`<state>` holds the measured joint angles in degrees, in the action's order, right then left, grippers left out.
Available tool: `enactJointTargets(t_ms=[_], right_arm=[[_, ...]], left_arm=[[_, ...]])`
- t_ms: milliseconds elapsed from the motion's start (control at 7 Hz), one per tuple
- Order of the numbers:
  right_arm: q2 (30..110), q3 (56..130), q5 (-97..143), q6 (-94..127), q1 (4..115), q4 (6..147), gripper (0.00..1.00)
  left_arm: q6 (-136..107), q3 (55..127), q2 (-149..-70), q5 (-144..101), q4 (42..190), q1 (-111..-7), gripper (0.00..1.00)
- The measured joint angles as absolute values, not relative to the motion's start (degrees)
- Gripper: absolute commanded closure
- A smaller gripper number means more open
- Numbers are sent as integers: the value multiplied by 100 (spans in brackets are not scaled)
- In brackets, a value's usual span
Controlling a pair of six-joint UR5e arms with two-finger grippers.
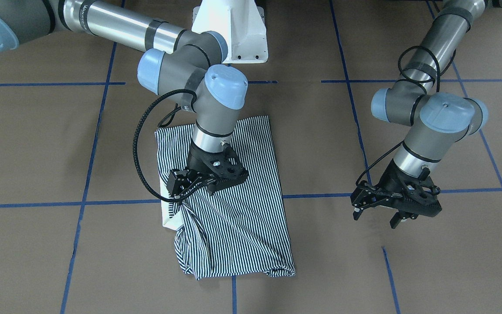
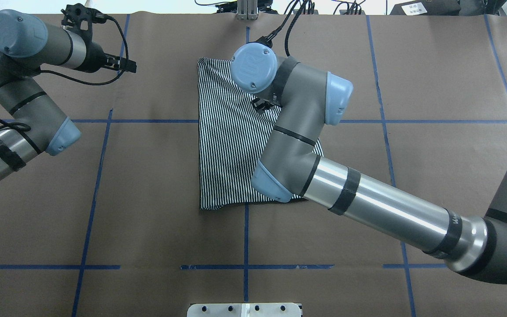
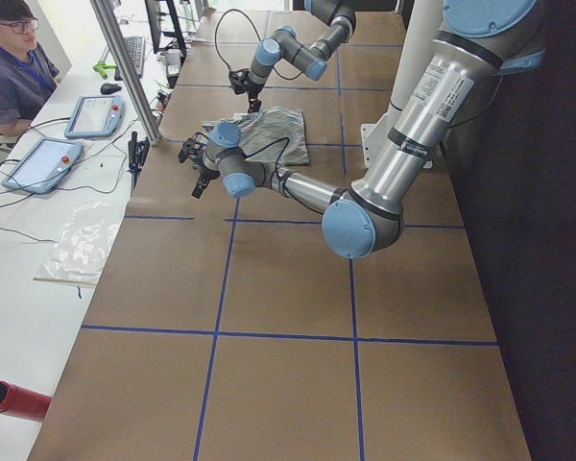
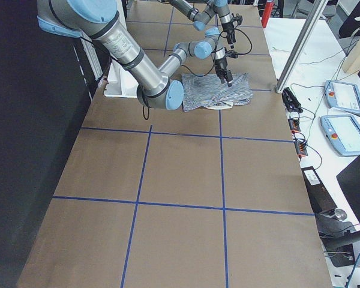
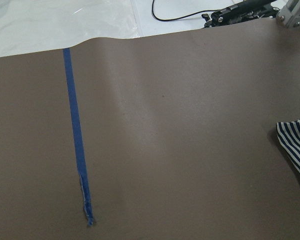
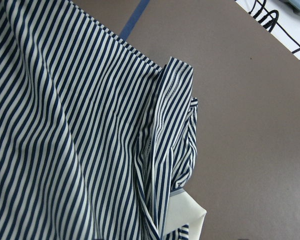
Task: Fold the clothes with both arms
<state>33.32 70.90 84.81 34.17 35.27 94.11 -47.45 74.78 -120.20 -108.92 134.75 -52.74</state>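
The striped polo shirt [image 1: 233, 218] lies folded into a long panel at the table's middle, also seen in the overhead view [image 2: 222, 154]. Its white collar [image 1: 168, 218] sticks out at one side. My right gripper [image 1: 176, 197] is open above that edge. The right wrist view shows the stripes [image 6: 65, 125], a sleeve hem and the collar [image 6: 187, 212], but no fingers. My left gripper [image 1: 375, 217] hangs open above bare table, well to the side. The left wrist view catches only a shirt corner [image 5: 297, 145].
Brown paper with blue tape lines [image 1: 320, 195] covers the table. The white pedestal base [image 1: 233, 30] stands behind the shirt. A person [image 3: 10, 67] sits at a side bench with tablets [image 3: 43, 163] and cables. A red cylinder [image 3: 14, 399] lies on that bench.
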Motion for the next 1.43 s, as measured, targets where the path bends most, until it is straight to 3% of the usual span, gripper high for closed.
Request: enactJointTargets(t_ms=[429,1000,1429], right_arm=[[3299,6670,8515,3050,3633,9231,44],[3413,6595,8610,3038,3580,9211,45],[3426,6567,8605,3071,3455,9197,100]], left_arm=[[-4889,7479,-12011,-10890,13510,-5207,0],[-5003,7476,-12006,-10890,13517,-5130,0],[-5027,7479,-12006,-10890,13518,-5108,0]])
